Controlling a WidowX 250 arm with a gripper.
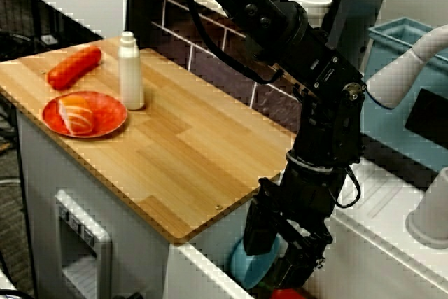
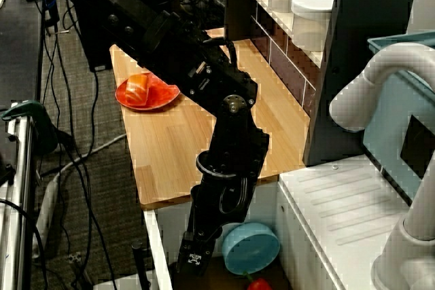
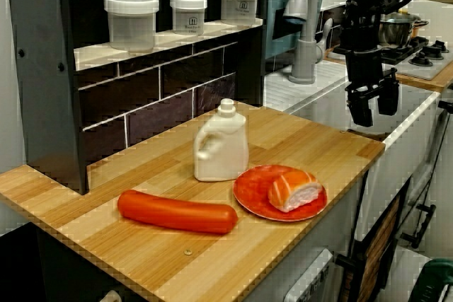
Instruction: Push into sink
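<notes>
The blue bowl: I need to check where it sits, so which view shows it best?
The high view from behind the arm: the blue bowl shows nearly whole inside the sink. The counter-side view shows part, behind the gripper. The front counter view hides it.

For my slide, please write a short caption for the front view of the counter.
Gripper hangs over the sink, away from the sausage, jug and sushi plate.

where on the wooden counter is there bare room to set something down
The wooden counter is bare from the white jug to the sink-side edge. The far end is crowded with the jug, red sausage and red plate. The end effector hangs over the sink.
</notes>
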